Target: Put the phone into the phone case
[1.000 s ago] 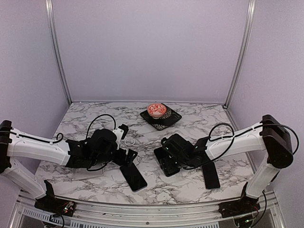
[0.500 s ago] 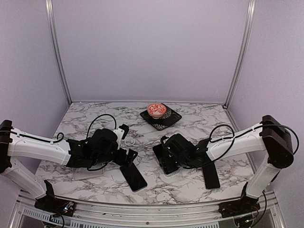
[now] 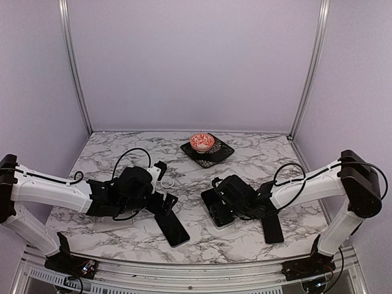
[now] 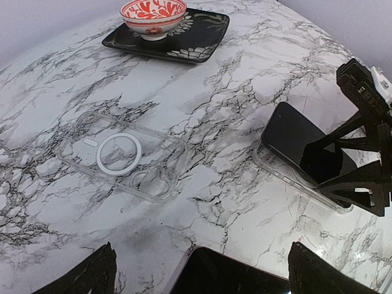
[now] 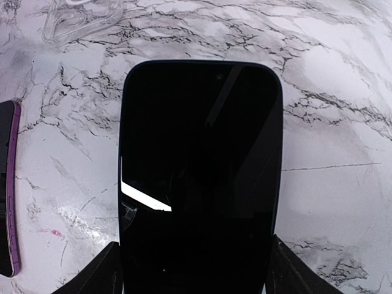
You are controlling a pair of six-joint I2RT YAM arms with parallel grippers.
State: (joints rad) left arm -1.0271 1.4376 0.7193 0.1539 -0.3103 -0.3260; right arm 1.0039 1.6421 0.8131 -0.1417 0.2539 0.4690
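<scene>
A black phone (image 5: 202, 141) lies flat at centre right of the marble table, and my right gripper (image 5: 195, 245) is shut on its two long sides. From the left wrist view a clear rim shows along this phone's (image 4: 297, 150) edge. The top view has the right gripper (image 3: 218, 208) over it. An empty clear phone case (image 4: 122, 156) with a white ring lies at centre left (image 3: 166, 182). My left gripper (image 4: 201, 257) hangs wide open near it (image 3: 164, 186), holding nothing. A purple-edged phone (image 3: 172, 228) lies just under and in front of that gripper.
A dark plate (image 3: 224, 153) carrying a red-and-white bowl (image 3: 202, 142) stands at the back centre. One more dark phone (image 3: 271, 228) lies near the right arm. The purple-edged phone's side (image 5: 6, 184) shows left of the held phone.
My right gripper and the phone in it have shifted slightly to the right. The left arm has hardly moved.
</scene>
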